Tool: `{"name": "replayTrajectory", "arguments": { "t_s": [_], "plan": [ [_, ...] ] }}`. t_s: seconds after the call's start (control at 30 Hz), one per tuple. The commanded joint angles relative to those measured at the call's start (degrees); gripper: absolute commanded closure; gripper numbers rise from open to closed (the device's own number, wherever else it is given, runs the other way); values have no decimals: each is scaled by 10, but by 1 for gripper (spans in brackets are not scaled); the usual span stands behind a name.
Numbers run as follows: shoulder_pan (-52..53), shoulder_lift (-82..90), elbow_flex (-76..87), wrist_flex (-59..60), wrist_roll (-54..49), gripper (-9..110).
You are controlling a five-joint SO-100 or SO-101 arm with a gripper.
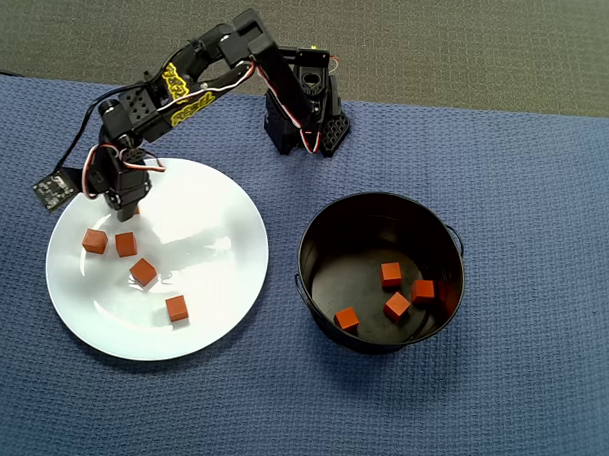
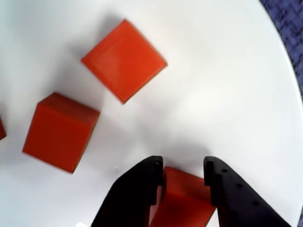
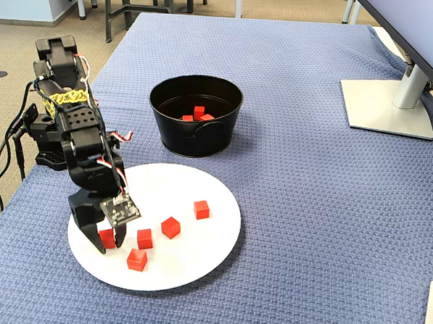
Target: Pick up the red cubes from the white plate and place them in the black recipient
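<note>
The white plate (image 1: pixel 220 220) lies at the left of the overhead view with several red cubes (image 1: pixel 143 272) loose on it. My gripper (image 1: pixel 127 216) is down over the plate's far left part. In the wrist view its two black fingers (image 2: pixel 135 189) press on both sides of one red cube (image 2: pixel 182 201), which sits at plate level; two more cubes (image 2: pixel 124 60) lie just ahead. The fixed view shows the gripper (image 3: pixel 107 237) low on the plate's (image 3: pixel 213 227) near left edge. The black recipient (image 1: pixel 314 228) stands to the right with several red cubes (image 1: pixel 398 306) inside.
Everything sits on a blue woven cloth (image 1: pixel 506 175). The arm's base (image 1: pixel 306 113) stands at the back between plate and pot. A monitor stand (image 3: pixel 390 106) is at the far right of the fixed view.
</note>
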Motion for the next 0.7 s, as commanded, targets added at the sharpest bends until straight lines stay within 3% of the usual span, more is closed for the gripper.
{"name": "replayTrajectory", "arguments": {
  "t_s": [0.0,0.13,0.23,0.67],
  "plan": [
    [-17,81,28,-11,19,101],
    [-25,93,37,-9,27,99],
    [-27,87,36,-13,22,71],
    [33,25,-26,-17,-12,67]
  ]
}}
